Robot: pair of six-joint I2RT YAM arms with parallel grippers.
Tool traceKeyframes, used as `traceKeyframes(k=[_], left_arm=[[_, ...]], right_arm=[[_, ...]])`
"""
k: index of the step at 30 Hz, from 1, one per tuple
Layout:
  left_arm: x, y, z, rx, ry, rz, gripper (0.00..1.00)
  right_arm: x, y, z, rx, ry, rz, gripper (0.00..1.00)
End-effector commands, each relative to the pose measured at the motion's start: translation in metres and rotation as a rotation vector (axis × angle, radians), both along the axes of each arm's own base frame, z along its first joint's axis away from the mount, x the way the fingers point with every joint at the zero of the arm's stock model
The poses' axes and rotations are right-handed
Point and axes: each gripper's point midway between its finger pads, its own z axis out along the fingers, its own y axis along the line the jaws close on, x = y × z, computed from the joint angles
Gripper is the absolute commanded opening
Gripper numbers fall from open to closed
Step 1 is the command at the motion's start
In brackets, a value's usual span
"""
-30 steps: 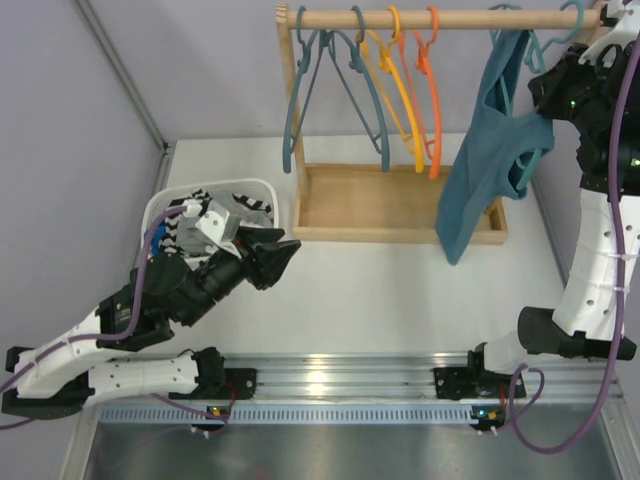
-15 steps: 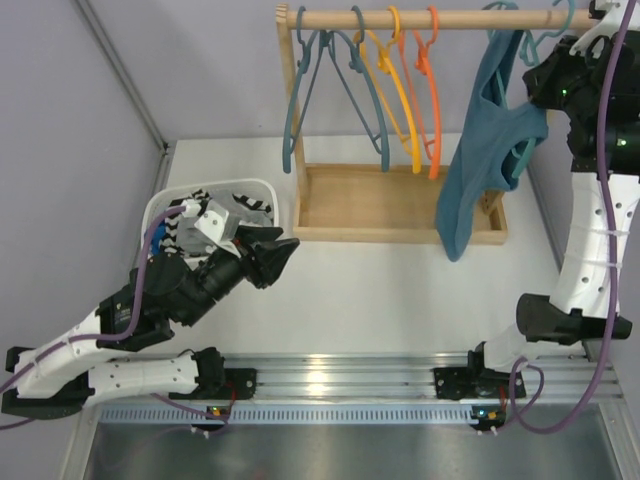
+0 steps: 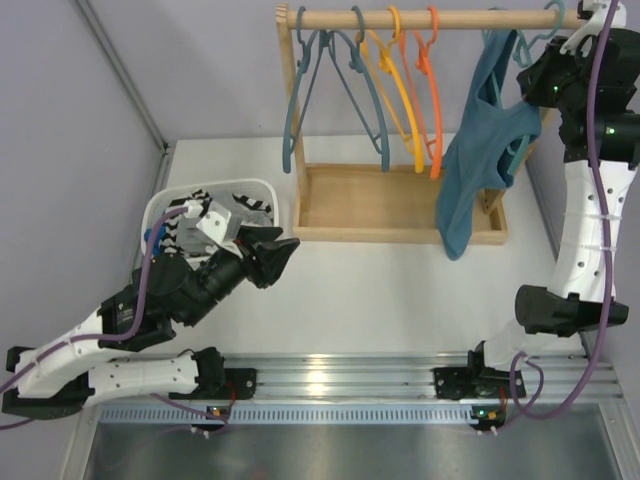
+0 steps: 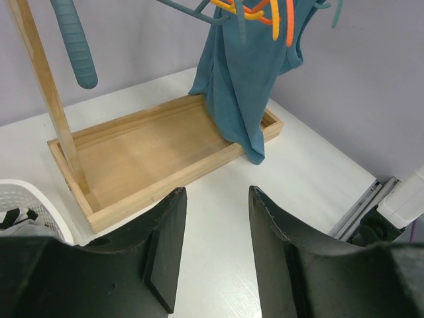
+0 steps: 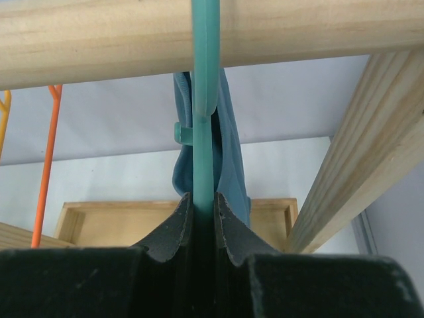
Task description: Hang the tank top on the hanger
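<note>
Only the wrist view shows right pincer gripping hanger; left pincer gapes.

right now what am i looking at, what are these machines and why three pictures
Two robot arms are mounted on a metal rail at the edge of a white table. The wide picture looks down from above; the other two come from cameras on each wrist. The right end effector is shut on a light teal hanger at a wooden rail, the blue tank top hanging from it. The left end effector is open and empty, near a white basket of clothes. Other hangers hang on the rail.
</note>
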Motion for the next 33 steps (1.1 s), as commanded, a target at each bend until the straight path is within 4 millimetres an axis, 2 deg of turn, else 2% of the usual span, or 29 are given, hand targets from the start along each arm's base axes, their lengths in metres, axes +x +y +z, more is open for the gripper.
traceKeyframes(k=[1, 6, 7, 8, 9, 12, 15, 19, 22, 27, 30, 32, 33], left_arm=[[0.002, -0.001, 0.012, -0.041, -0.026, 0.012, 0.48], [0.004, -0.002, 0.009, -0.036, -0.022, 0.017, 0.48], [0.004, -0.003, 0.008, -0.039, -0.021, 0.015, 0.48], [0.004, -0.003, 0.008, -0.038, -0.02, 0.015, 0.48], [0.003, -0.004, 0.007, -0.039, -0.018, 0.012, 0.48], [0.003, -0.005, 0.007, -0.044, -0.014, 0.01, 0.48], [0.003, -0.006, 0.005, -0.044, -0.008, 0.008, 0.48], [0.002, -0.008, 0.005, -0.048, -0.001, 0.003, 0.48], [0.002, -0.009, 0.005, -0.051, 0.002, 0.001, 0.48], [0.004, -0.009, 0.003, -0.049, 0.008, 0.01, 0.48], [0.005, -0.006, 0.003, -0.052, 0.012, 0.022, 0.48], [0.005, -0.005, 0.002, -0.056, 0.016, 0.027, 0.48], [0.005, -0.005, 0.002, -0.058, 0.02, 0.03, 0.48]], right_arm=[[-0.001, -0.009, 0.038, -0.02, -0.137, -0.026, 0.0], [-0.001, -0.014, 0.026, -0.014, -0.106, -0.04, 0.0], [-0.005, -0.014, 0.029, -0.012, -0.117, -0.041, 0.0], [-0.002, -0.013, 0.018, -0.006, -0.093, -0.04, 0.0], [-0.004, -0.013, 0.017, -0.006, -0.091, -0.038, 0.0], [-0.008, -0.015, 0.011, -0.006, -0.076, -0.047, 0.05], [-0.013, -0.016, 0.011, -0.003, -0.071, -0.051, 0.2], [-0.024, -0.014, 0.017, 0.003, -0.085, -0.052, 0.5], [-0.032, -0.016, 0.022, 0.004, -0.095, -0.072, 0.64], [-0.054, -0.018, 0.03, 0.014, -0.112, -0.105, 0.77], [-0.08, -0.017, 0.039, 0.036, -0.133, -0.128, 0.84], [-0.093, -0.013, 0.033, 0.05, -0.107, -0.123, 0.85], [-0.11, -0.005, 0.039, 0.065, -0.132, -0.095, 0.87]])
